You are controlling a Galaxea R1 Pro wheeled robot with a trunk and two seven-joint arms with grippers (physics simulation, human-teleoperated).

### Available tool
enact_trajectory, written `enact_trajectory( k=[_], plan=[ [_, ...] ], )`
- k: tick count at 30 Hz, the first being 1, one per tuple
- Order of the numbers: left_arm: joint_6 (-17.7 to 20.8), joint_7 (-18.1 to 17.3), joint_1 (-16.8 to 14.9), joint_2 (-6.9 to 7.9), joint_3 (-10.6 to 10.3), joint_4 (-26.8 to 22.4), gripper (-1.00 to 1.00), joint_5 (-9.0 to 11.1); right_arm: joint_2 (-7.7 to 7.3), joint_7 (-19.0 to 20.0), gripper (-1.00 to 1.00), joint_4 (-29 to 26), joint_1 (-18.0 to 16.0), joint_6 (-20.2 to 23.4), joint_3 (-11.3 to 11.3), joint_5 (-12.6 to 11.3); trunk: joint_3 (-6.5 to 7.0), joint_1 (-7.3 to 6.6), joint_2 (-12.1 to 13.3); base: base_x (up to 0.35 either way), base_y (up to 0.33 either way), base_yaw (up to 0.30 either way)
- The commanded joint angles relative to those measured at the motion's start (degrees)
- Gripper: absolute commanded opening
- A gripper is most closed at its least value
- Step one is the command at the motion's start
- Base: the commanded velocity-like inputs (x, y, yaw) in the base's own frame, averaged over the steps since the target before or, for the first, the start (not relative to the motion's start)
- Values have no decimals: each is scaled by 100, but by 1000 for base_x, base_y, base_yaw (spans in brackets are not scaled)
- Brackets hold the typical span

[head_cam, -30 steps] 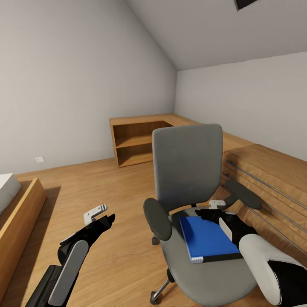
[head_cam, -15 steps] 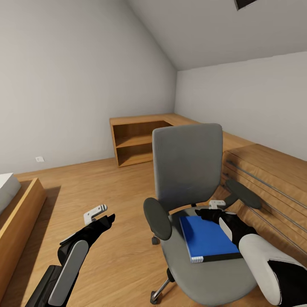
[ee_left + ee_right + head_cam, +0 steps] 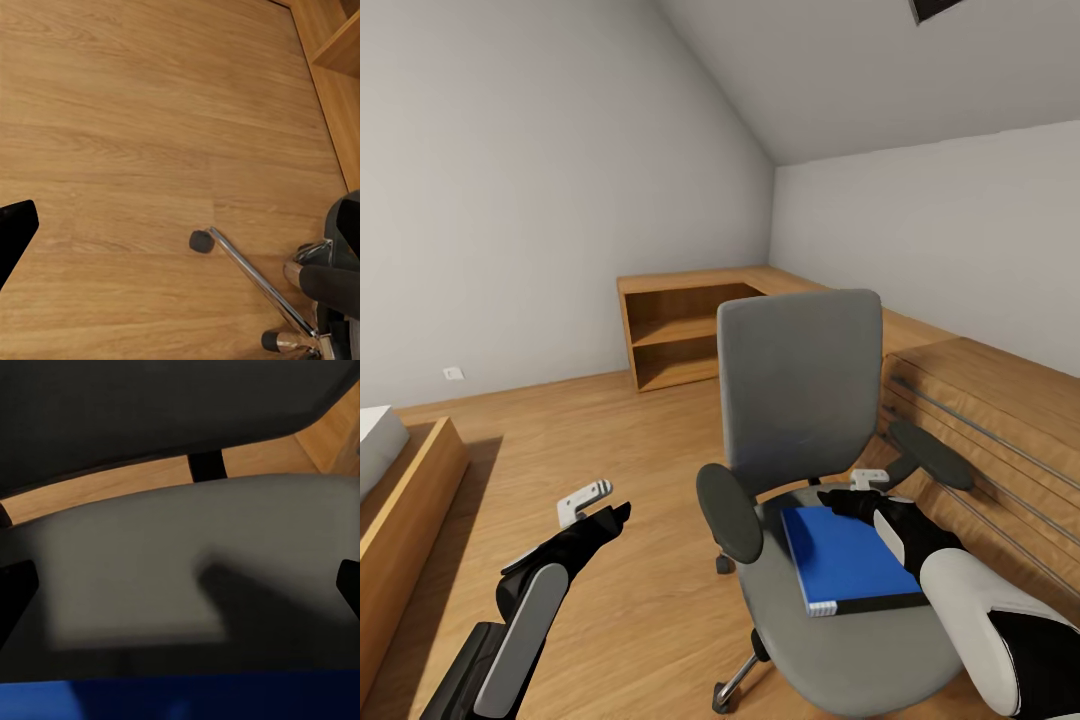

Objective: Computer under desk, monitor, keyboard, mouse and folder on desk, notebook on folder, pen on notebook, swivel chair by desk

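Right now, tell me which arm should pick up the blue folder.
The right. Its claw hangs over the swivel chair seat at the back edge of the folder, fingers spread. The left claw is out over the wood floor, beyond the chair's armrest.

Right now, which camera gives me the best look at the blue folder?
The head view: the folder lies whole and flat on the swivel chair seat, the right claw at its far corner. The right wrist view catches a blurred blue strip at the frame edge.

Attic bedroom: sloped ceiling (image 3: 880, 70), bed (image 3: 400, 470)
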Motion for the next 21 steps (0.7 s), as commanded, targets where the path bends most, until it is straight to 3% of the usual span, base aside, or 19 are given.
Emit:
enact_trajectory(
  k=[1,5,14,21],
  plan=[
    [2,59,-5,5,-14,-4,100,56,3,35,100,-11,-1,37,-47,26,-5,-1,-2,0,0,0],
    [-4,59,-5,5,-23,3,100,54,3,35,100,-11,-1,34,-47,26,-5,-1,-2,-12,0,0],
    [-6,59,-5,7,-26,6,100,39,3,35,100,-3,-3,32,-47,26,-5,-1,-2,-222,0,0],
    [-7,59,-5,14,-27,6,100,31,3,35,100,-5,0,34,-47,26,-5,-1,-2,-65,0,0]
  ],
)
